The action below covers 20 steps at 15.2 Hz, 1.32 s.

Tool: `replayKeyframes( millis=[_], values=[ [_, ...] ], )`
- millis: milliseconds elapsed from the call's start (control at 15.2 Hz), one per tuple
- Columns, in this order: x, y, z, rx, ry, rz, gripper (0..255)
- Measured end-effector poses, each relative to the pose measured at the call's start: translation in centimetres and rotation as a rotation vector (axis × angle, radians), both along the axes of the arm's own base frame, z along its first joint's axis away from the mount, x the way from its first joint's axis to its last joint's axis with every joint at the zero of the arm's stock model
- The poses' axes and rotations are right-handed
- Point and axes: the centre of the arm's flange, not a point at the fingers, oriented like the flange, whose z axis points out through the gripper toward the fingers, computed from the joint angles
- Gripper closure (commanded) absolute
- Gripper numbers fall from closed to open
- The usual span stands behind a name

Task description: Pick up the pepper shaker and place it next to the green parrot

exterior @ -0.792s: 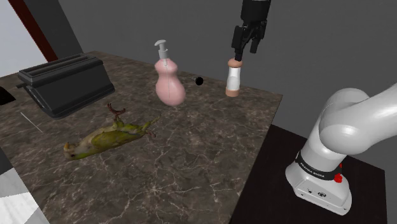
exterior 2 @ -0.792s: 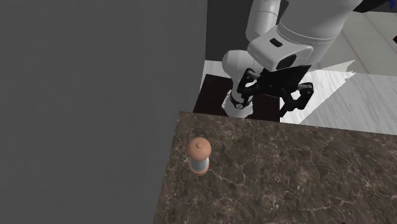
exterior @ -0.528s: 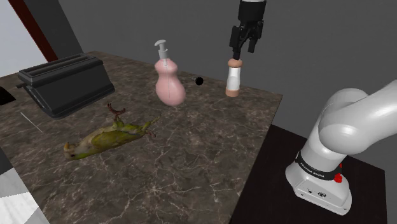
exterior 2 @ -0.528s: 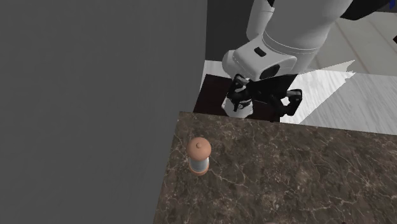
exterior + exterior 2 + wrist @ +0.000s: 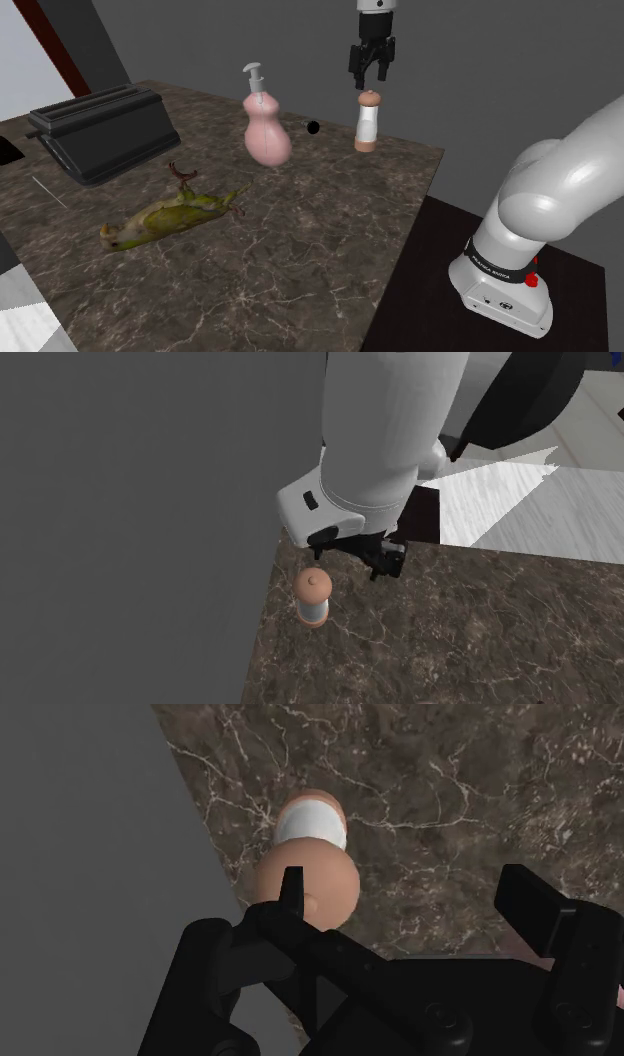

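While the fingers [image 5: 530, 909] hang spread above the pepper shaker [image 5: 310, 854], the arm base's lettering [image 5: 495, 268] is unreadable.

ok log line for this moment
phase: pre-grasp | gripper: open, above pepper shaker, no contact | pepper shaker: upright on counter | green parrot: lying down

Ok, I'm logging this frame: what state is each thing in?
shaker: upright on the counter, not held.
claw: open, just above the shaker.
parrot: lying on its side.
soap bottle: upright.
toaster: standing on the counter.
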Motion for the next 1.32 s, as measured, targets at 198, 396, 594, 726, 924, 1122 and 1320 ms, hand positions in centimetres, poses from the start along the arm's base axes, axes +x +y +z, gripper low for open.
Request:
replayKeyframes(
  millis=[198,396,594,726,924,1122,1320],
  values=[
    [3.0,-3.0,-1.3,0.007,0.032,-0.019,0],
    [4.7,-4.9,-2.2,0.011,0.053,-0.031,0],
    [4.8,-5.3,-4.0,0.012,0.057,-0.033,0],
    [4.7,-5.4,-4.9,0.012,0.057,-0.033,0],
    [4.7,-5.3,-6.2,0.012,0.057,-0.033,0],
    [4.7,-5.3,-6.3,0.012,0.057,-0.033,0],
    [4.7,-5.3,-6.3,0.012,0.057,-0.033,255]
  ],
)
